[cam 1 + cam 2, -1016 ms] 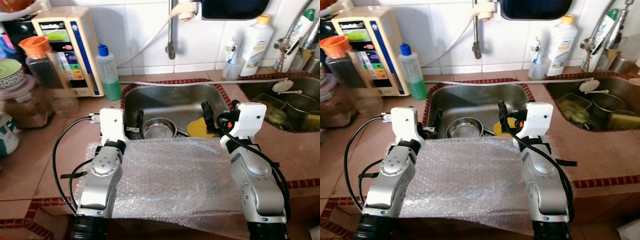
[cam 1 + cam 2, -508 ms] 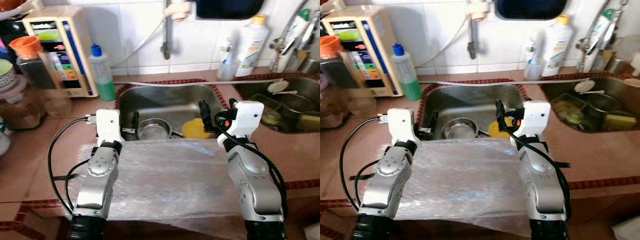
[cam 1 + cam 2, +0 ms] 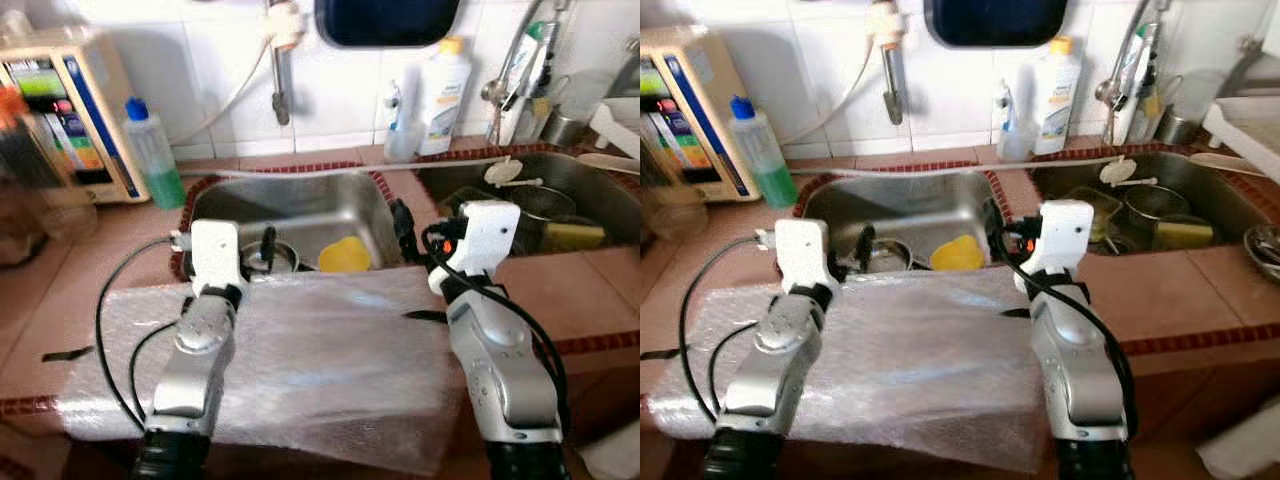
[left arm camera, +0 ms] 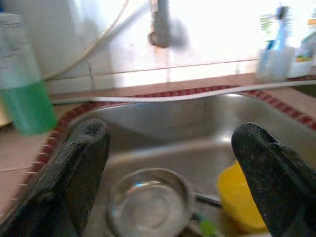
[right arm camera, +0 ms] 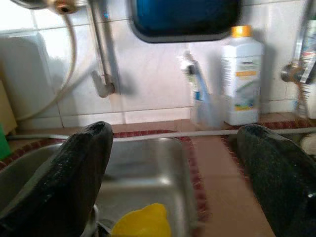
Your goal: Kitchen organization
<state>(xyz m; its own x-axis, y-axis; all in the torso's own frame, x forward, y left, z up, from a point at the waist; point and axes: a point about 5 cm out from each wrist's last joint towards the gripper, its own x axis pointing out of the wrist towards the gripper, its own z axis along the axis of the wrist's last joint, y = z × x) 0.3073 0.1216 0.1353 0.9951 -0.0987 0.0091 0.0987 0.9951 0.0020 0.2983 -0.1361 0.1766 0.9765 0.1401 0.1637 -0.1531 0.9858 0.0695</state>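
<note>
Steel sink (image 3: 300,205) holds a bowl (image 4: 148,205) and yellow dish (image 3: 344,255); bubble wrap (image 3: 320,350) lies before it. Left tool (image 4: 168,163) and right tool (image 5: 177,163) hover at the sink, spread wide, empty.

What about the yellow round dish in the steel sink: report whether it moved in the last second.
No. The yellow dish lies beside the small steel bowl in the sink as before; only the camera shifted.

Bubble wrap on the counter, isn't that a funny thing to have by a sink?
Yes. A big sheet of bubble wrap covers the counter in front of the sink, and its near edge hangs over the counter's front. Both arms reach over it, with the left gripper and right gripper open at the sink's rim.
</note>
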